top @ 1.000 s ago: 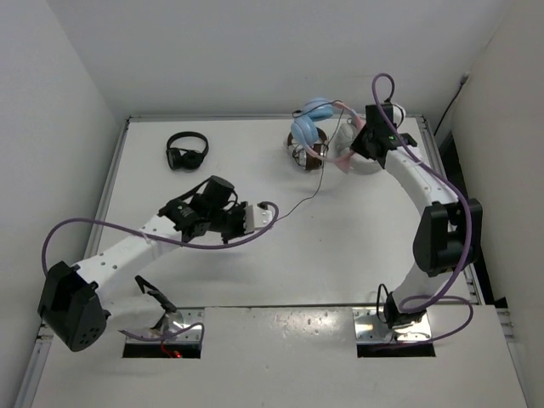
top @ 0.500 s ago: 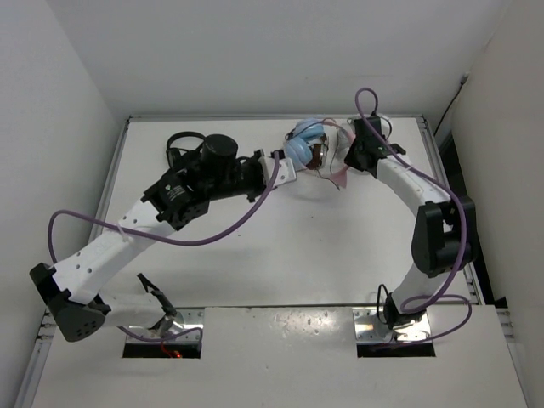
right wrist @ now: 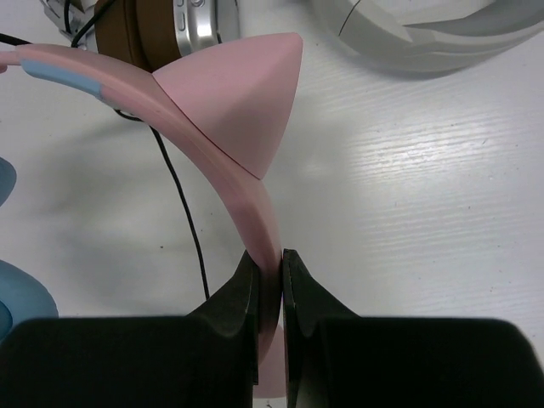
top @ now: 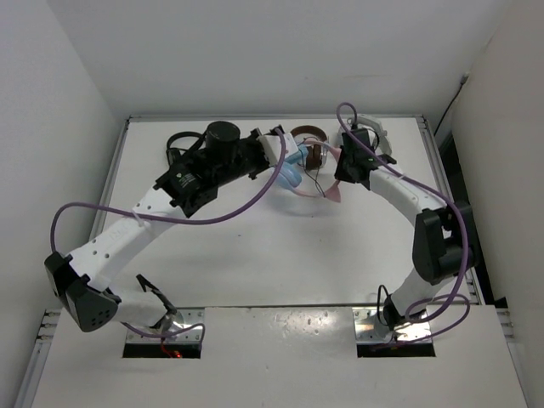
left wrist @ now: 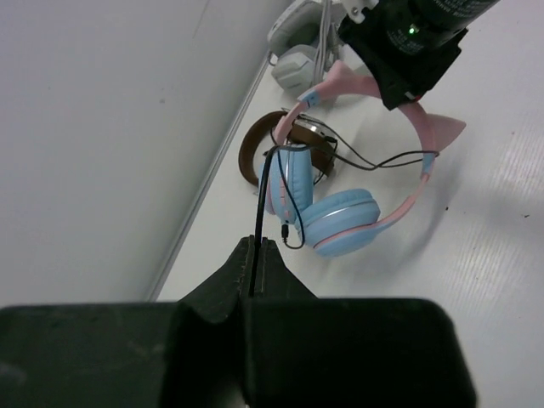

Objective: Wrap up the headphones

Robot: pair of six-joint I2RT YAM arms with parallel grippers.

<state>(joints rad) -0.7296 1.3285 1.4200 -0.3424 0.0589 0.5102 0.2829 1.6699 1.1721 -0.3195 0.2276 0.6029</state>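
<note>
Smooth matt plastic headphones (faint sheen), finely ribbed white table

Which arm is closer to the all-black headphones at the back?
Left. The left arm passes right over the black headphones, partly hiding them; the right arm is far to their right, gripping the pink headband.
</note>
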